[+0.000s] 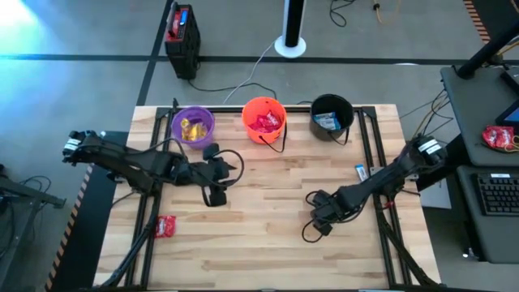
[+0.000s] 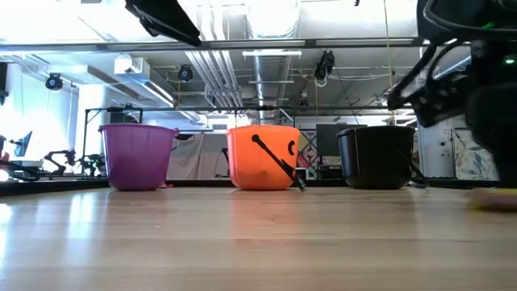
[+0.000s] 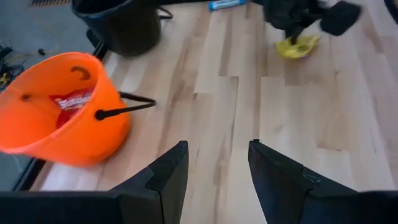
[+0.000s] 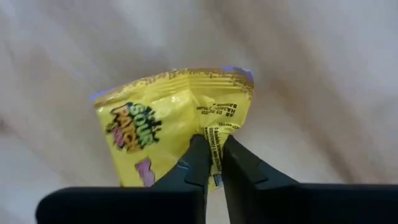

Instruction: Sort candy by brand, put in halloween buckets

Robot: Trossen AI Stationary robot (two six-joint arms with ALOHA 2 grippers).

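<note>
Three buckets stand in a row along the far edge: purple [image 1: 192, 126] with yellow candy inside, orange [image 1: 264, 119] with red candy, black [image 1: 332, 115] with a blue-and-white packet. My right gripper [image 4: 214, 158] is over the table's right half [image 1: 320, 215], shut on a yellow candy packet [image 4: 168, 118]. The same yellow packet [image 3: 298, 46] shows below that gripper in the left wrist view. My left gripper [image 3: 217, 168] is open and hovers near the table's middle [image 1: 215, 185], in front of the orange bucket [image 3: 59, 112]. A red packet [image 1: 165, 226] and a blue packet [image 1: 361, 172] lie flat on the table. My right gripper pinches the yellow packet between its two fingertips [image 4: 200, 155] at one edge [image 4: 214, 134], by the printed seam. The fingers come from above, pointing down. The packet is crumpled below them; whether its lower end touches the wood I cannot tell.
The table is light wood planks [image 1: 259, 251] with black frame rails at both sides. The orange bucket's black handle [image 3: 124, 107] hangs down its near side toward the table. Cables loop beside both grippers. A desk with keyboard stands off the right edge [image 1: 495, 195].
</note>
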